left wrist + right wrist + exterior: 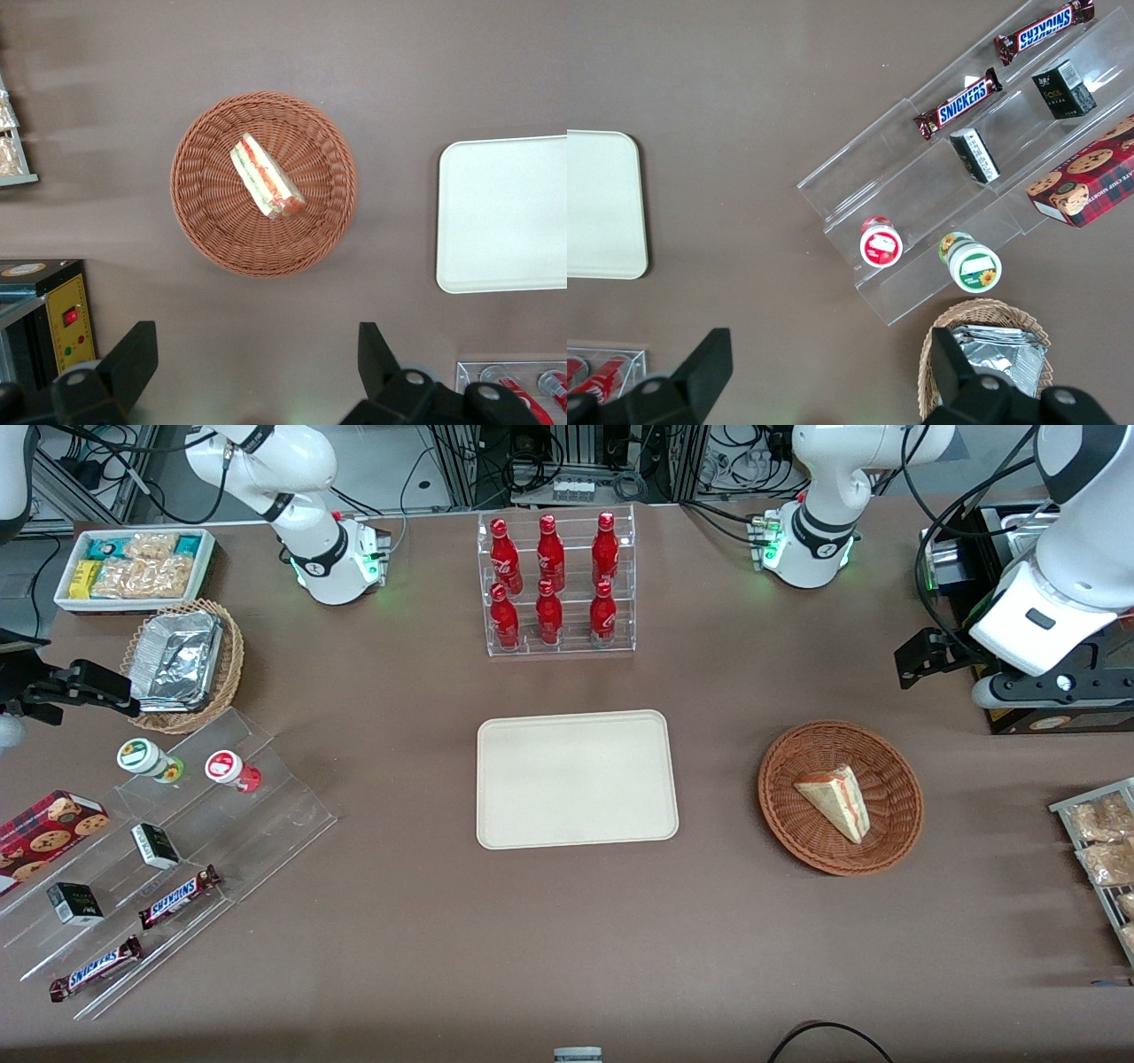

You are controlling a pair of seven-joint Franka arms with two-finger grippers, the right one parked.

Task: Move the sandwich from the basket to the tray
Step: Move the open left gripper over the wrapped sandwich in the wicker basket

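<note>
The smooth cream plastic tray (pixel 577 779) lies flat on the brown tabletop (pixel 399 921). Toward the working arm's end, the layered sandwich (pixel 835 802) rests in the woven wicker basket (pixel 895 828). Higher, the gripper (pixel 257 372) hovers, jaws wide. The soft wedge could crush or slip if squeezed unevenly.

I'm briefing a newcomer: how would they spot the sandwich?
Start at the cream tray mid-table; beside it, toward the working arm's end, sits a reddish wicker basket. The sandwich lies inside, a pale wedge with red-green filling, the open gripper above.
</note>
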